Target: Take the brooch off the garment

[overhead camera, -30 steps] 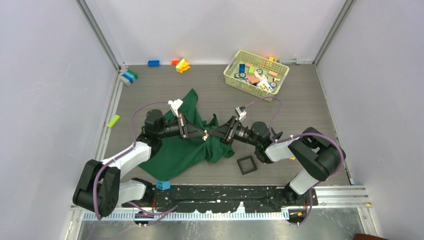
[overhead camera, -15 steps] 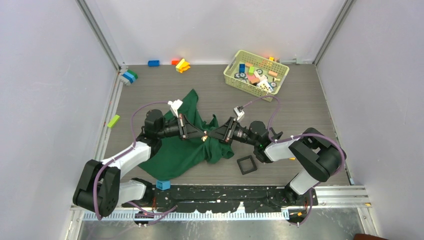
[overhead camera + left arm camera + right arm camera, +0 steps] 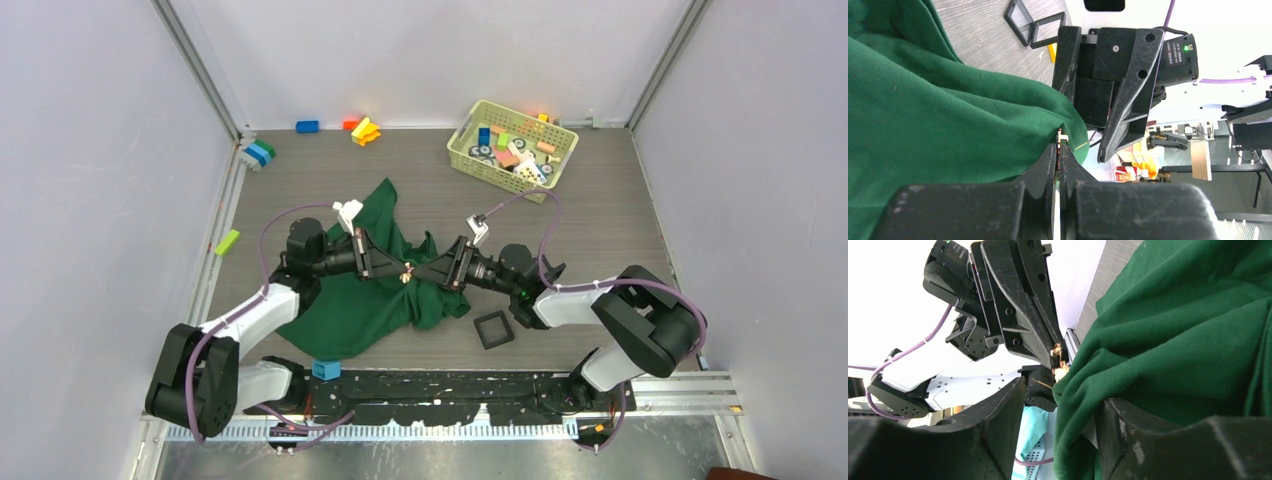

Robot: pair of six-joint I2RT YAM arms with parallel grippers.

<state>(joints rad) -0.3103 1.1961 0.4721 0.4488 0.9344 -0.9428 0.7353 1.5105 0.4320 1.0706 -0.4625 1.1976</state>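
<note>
The dark green garment (image 3: 365, 300) lies crumpled on the table, and a fold of it is lifted between my two arms. The brooch (image 3: 407, 270) is a tiny pale ornament on that fold's tip. My left gripper (image 3: 399, 271) is shut on the brooch (image 3: 1062, 135), its fingers (image 3: 1050, 160) pressed together against the cloth (image 3: 938, 120). My right gripper (image 3: 428, 270) faces it, open, with its jaws either side of the garment fold (image 3: 1168, 340). In the right wrist view the brooch (image 3: 1058, 361) sits at the left gripper's tip (image 3: 1050, 354), just beyond my right gripper (image 3: 1063, 395).
A black square tray (image 3: 493, 329) lies right of the garment, near the right arm. A yellow-green basket (image 3: 470, 158) of toy blocks stands at the back right. Loose blocks lie at the back left (image 3: 258, 153), the left edge (image 3: 227, 242) and the near edge (image 3: 325, 369).
My right gripper has edged slightly left toward the left gripper, and the right arm's elbow has shifted outward. The left gripper holds its place on the brooch.
</note>
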